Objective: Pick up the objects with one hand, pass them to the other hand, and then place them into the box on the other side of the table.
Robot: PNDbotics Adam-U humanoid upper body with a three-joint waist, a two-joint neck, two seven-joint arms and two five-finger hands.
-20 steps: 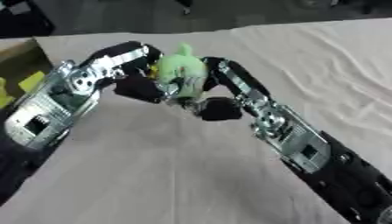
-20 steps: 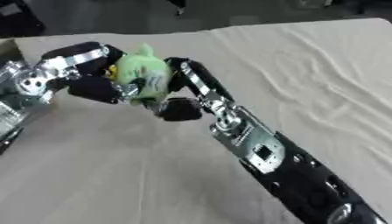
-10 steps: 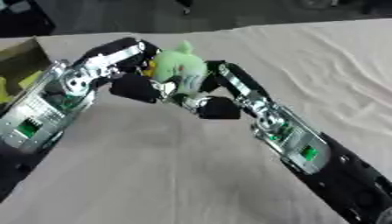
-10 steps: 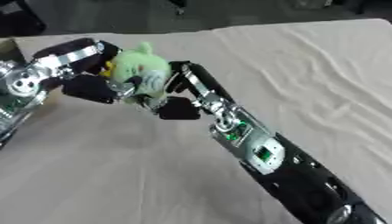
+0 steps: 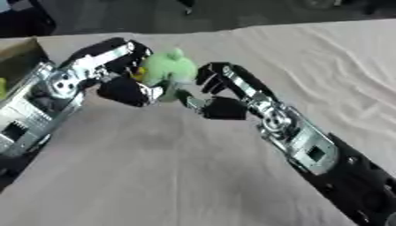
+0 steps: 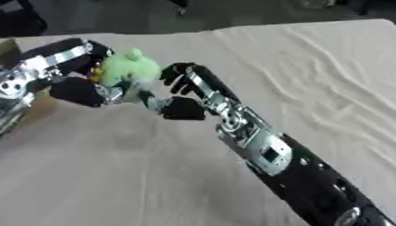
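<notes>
Left eye view: your left hand [image 5: 127, 88] is clamping the green plush toy [image 5: 169, 70]; right hand [image 5: 216, 90], fingers spread, is sitting just beside it. It's looking soft and light; be gripping the body.

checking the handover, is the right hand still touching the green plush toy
Still touching. The left eye view shows the right thumb against the lower edge of the green plush toy, which the left hand grips.
</notes>
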